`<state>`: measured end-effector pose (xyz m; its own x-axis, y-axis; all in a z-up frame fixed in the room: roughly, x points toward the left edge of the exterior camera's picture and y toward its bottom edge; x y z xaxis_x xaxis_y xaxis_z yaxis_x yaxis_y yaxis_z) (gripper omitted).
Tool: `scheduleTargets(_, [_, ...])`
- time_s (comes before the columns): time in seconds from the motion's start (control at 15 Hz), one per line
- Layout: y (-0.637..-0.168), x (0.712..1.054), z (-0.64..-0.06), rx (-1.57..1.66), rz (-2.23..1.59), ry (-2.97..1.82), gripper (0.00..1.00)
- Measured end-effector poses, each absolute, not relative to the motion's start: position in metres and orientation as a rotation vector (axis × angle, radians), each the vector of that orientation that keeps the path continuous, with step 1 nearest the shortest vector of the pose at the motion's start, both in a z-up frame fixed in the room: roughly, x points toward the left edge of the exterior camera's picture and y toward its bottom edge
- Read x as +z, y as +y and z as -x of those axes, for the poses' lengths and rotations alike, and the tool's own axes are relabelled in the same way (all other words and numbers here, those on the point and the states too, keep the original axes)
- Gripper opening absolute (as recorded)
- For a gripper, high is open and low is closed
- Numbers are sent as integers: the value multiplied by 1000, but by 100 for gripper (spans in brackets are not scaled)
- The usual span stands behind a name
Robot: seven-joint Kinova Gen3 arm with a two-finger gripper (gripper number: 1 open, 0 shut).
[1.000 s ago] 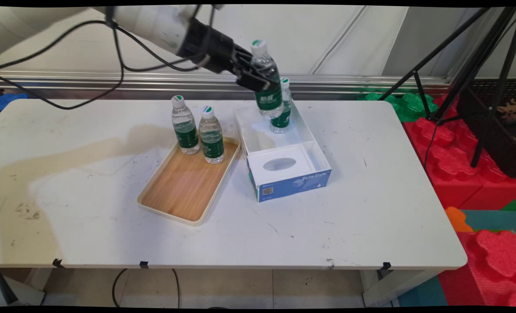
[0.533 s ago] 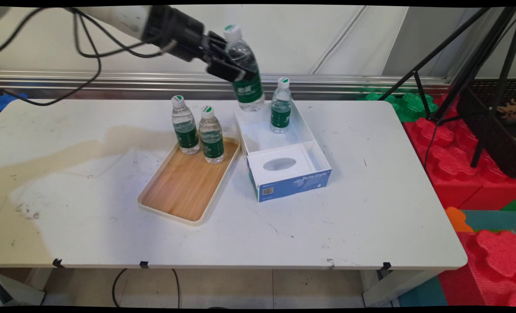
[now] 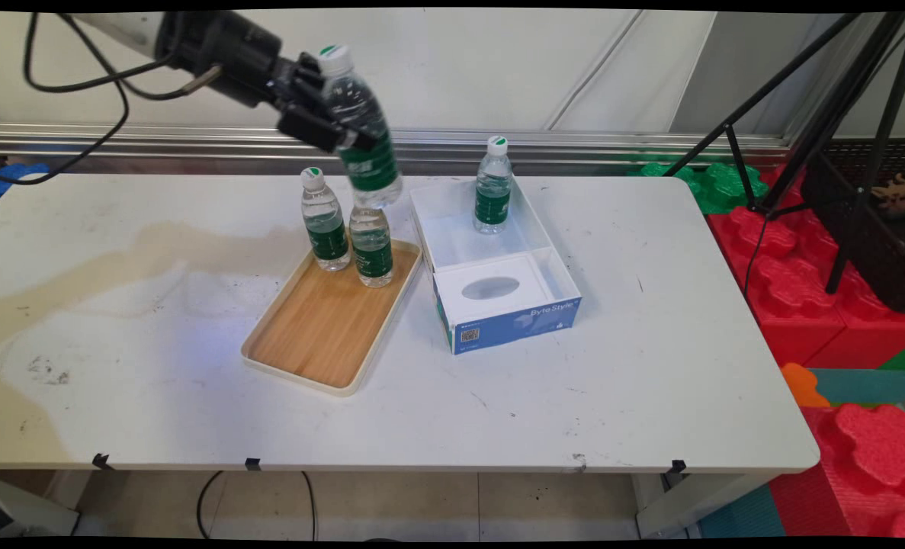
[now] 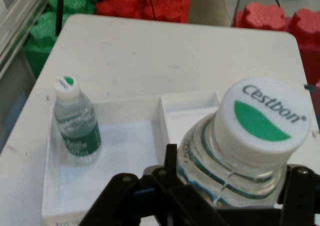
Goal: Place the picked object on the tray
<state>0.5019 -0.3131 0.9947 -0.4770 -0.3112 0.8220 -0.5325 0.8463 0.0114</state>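
Tool (image 3: 335, 122) gripping raised bottle (image 3: 361, 130)

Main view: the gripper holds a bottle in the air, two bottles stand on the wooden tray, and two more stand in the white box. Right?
Not quite. The white box holds one bottle, not two, as the main view shows and the hand view confirms. The rest stands: the gripper is shut on the held bottle in the air, and two bottles stand on the wooden tray.

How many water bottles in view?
4: one held in the hand above the tray, two standing on the tray's far end, one in the white box.
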Motion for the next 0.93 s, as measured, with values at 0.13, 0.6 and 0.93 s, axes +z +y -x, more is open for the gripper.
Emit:
scheduleTargets(0.13, [-305,992,-510,296,-610,-2127,0])
scheduleTargets(0.6, [-286,966,-528,267,-615,-2190,0])
scheduleTargets(0.93, [-278,934,-532,241,-647,-2225,0])
